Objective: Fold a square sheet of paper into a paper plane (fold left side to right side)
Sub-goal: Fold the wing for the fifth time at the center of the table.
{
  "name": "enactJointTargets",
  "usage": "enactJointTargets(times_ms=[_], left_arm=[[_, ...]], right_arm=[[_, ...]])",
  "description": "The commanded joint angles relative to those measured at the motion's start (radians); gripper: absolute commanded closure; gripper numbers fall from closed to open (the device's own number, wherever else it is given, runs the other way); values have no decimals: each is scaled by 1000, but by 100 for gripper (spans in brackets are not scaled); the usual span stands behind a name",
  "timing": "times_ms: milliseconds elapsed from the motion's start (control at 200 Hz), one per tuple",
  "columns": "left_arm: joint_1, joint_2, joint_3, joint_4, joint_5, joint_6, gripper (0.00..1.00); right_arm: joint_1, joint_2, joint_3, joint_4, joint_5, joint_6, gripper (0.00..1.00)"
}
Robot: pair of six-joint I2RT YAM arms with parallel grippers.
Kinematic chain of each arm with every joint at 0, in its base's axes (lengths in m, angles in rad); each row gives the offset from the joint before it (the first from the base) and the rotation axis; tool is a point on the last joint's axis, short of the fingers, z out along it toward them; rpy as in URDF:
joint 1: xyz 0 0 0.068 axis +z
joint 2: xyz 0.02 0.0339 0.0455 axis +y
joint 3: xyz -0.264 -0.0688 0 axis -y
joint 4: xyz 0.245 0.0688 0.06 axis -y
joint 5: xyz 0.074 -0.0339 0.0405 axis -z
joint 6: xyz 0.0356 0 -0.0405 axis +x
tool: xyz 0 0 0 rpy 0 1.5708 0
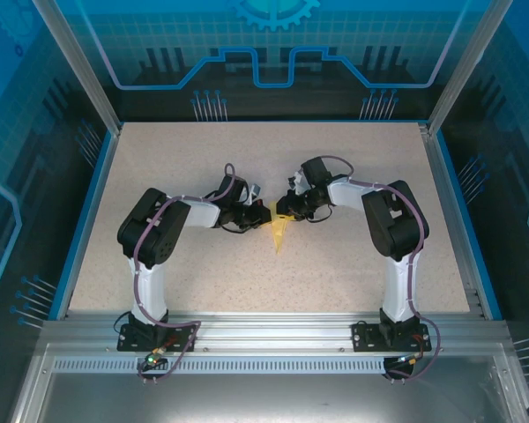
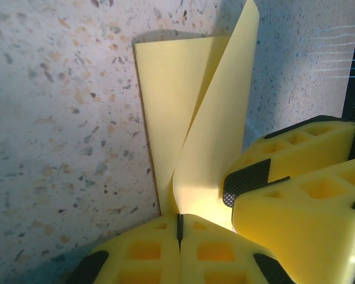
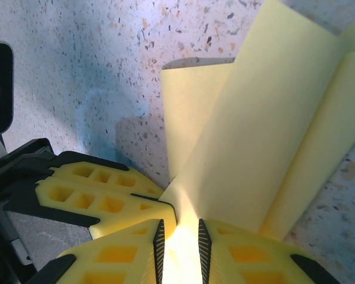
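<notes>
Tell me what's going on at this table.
Both arms meet mid-table over a partly folded yellow paper. The left gripper is shut on one edge of it, and the right gripper is part open close beside. The paper is creased into a pointed wedge, with one flap curling up off the table.

No legible text, labels, brands or numbers noted. Back wall [image 1: 273,88] bears an unlettered gear emblem [image 1: 276,11].

Paper [image 1: 279,231] at counter [image 1: 159,176] centre, between left end effector [image 2: 178,226] and right end effector [image 3: 180,235]; only the left pinches its far end.
</notes>
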Motion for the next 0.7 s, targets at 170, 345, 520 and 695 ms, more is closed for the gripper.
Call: enactJointTargets(times_ms=[170,345,520,695], left_arm=[[21,56,23,-49,-65,20,100],[23,58,27,-48,-63,20,100],[22,51,20,-32,-46,17,100],[22,-26,-9,-23,-40,14,83]], right_arm=[[12,32,23,-48,38,-22,75],[12,44,25,-68,57,-25,75],[9,51,11,-108,94,-23,74],[1,57,-14,-113,107,-16,74]])
